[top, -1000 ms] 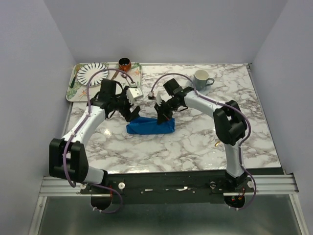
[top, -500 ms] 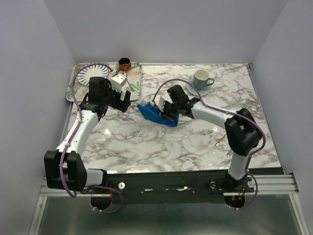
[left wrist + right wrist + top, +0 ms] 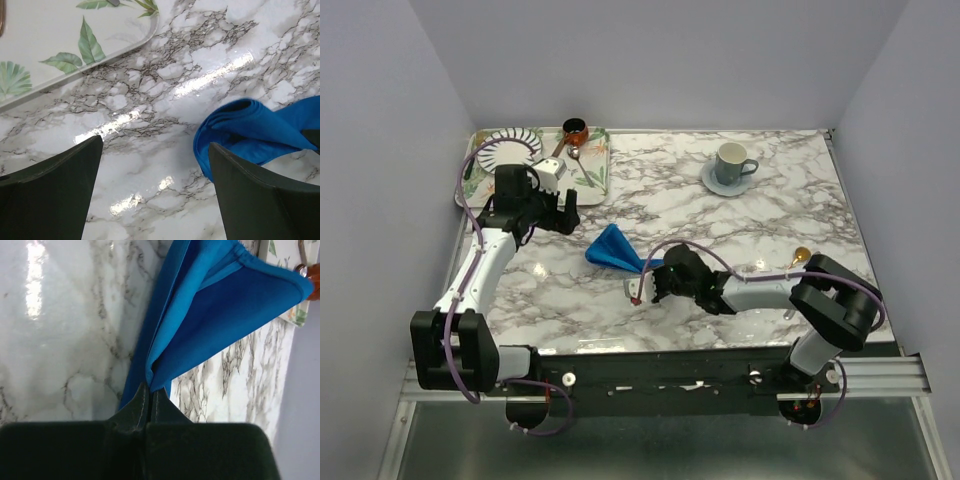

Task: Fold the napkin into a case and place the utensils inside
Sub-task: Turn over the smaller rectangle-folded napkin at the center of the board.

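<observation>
The blue napkin (image 3: 612, 250) lies bunched in a loose wedge on the marble, left of the middle. My right gripper (image 3: 653, 277) is low near the front edge and shut on the napkin's near corner (image 3: 150, 390). From the closed jaws the cloth (image 3: 220, 315) fans away in folds. My left gripper (image 3: 568, 212) hovers open to the left of the napkin, apart from it. In the left wrist view the napkin's folded end (image 3: 250, 127) sits just beyond the right finger (image 3: 265, 200). Two utensils, a gold spoon (image 3: 800, 255) and a silver one, lie by the right arm's elbow.
A leaf-print tray (image 3: 593, 172) at the back left holds a striped plate (image 3: 508, 150), a small orange-brown cup (image 3: 575, 129) and a silver spoon (image 3: 563, 146). A grey mug on a saucer (image 3: 730, 166) stands at the back right.
The right gripper has dragged the napkin from the middle toward the front edge, pulling its long folded shape into a bunch. The left gripper has shifted a little to the left.
</observation>
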Available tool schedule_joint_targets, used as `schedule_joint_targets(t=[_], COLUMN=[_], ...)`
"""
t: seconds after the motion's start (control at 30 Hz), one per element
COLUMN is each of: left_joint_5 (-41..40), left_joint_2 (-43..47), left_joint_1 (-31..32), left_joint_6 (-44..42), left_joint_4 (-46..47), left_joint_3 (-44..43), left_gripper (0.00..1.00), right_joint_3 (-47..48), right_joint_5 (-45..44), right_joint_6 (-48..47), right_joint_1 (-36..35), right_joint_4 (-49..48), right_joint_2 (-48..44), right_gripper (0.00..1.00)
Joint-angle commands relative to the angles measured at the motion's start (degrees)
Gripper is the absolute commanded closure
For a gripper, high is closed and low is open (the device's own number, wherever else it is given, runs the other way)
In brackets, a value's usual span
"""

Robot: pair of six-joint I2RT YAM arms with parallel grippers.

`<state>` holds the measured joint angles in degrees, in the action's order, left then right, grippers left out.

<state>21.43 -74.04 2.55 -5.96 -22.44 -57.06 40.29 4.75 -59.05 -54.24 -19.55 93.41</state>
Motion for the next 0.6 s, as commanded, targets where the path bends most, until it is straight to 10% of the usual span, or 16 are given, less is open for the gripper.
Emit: schedule_joint_targets(t=[0.0, 0.43, 0.57], left_joint_5=[5.72, 15.75, 13.82], left_joint_2=[0.39, -2.24, -2.16], left_joint_1=[-0.70, -0.26, 0.27], left_joint_6=[-0.11, -14.60, -19.52], left_joint_4=[-2.61, -18.15, -19.92], left_joint_3=[-0.16, 1.51, 3.44], left_gripper=[0.02, 0.25, 0.24], right_joint_3=[-6.80, -14.45, -14.98], right_joint_5=[-9.05, -20.48, -21.89], right_joint_6=[-11.34, -17.15, -17.24], right_joint_1=[-4.99, -14.58, -14.84], right_joint_4=[-21.01, -36.87, -37.84], right_joint_2=[2.29, 12.67, 14.70], right_gripper=[1.00, 0.98, 0.65])
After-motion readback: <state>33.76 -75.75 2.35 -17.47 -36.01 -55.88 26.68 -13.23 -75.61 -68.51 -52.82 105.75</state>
